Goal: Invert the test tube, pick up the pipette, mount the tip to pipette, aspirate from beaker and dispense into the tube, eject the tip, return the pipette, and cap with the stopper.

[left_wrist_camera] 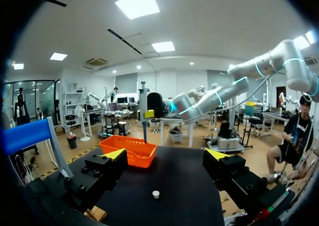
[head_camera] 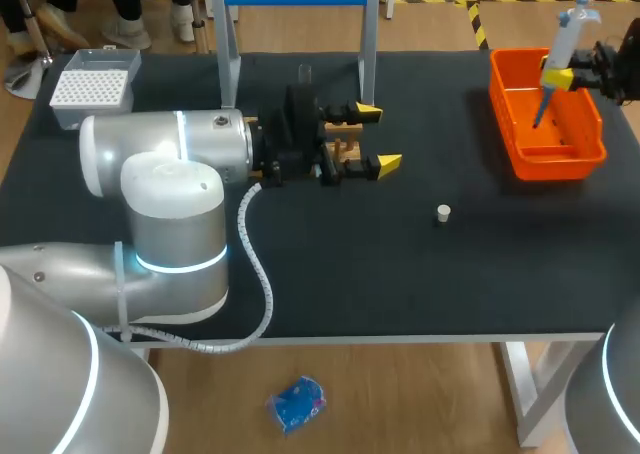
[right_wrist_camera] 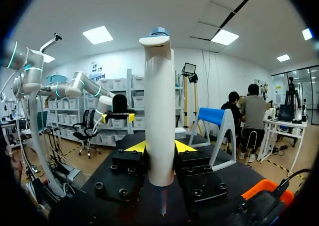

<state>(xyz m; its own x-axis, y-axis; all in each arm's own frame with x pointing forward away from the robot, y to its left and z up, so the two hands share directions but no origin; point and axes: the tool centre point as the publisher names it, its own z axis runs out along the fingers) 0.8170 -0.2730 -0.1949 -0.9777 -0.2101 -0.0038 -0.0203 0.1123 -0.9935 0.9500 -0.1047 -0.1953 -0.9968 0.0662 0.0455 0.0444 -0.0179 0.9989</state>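
A robotics lab: a grey robot arm [head_camera: 165, 189] stretches over a black worktop [head_camera: 400, 274], a pipette [head_camera: 562, 49] hangs above the orange bin [head_camera: 545, 159], and a box of tips [head_camera: 92, 89] sits far across from that bin.

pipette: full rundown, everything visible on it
The pipette is white and plastic-looking, with a blue top and a thin dark shaft. It hangs slightly tilted, shaft pointing down into the orange bin. Whether it touches the bin I cannot tell. The right gripper is shut on its body, one yellow-tipped finger on each side.
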